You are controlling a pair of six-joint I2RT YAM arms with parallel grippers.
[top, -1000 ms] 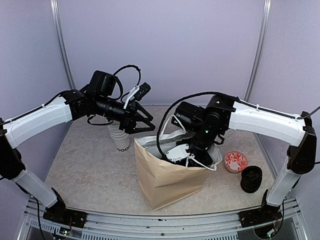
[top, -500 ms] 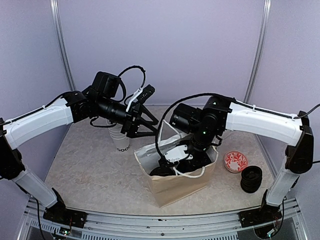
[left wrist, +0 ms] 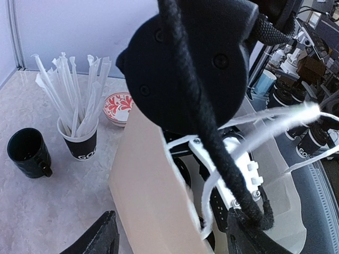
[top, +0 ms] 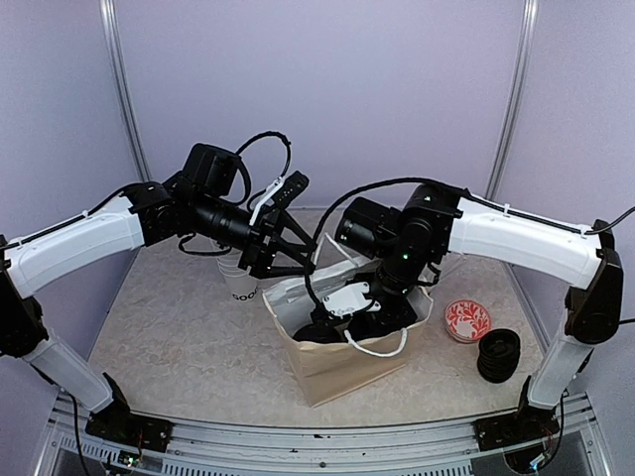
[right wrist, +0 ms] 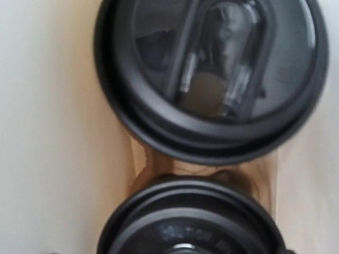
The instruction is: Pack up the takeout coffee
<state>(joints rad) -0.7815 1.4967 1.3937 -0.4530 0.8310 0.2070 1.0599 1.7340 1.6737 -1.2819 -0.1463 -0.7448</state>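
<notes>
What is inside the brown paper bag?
A black lid and a second black lid beside it, within the paper bag. The cups under them are covered.

Two takeout coffees [top: 319, 334] stand upright, close together, inside the brown paper bag [top: 337, 372] near the table's middle, with only their round glossy black lids showing: one lid [right wrist: 212, 79] just beside the other lid [right wrist: 190, 227].
</notes>
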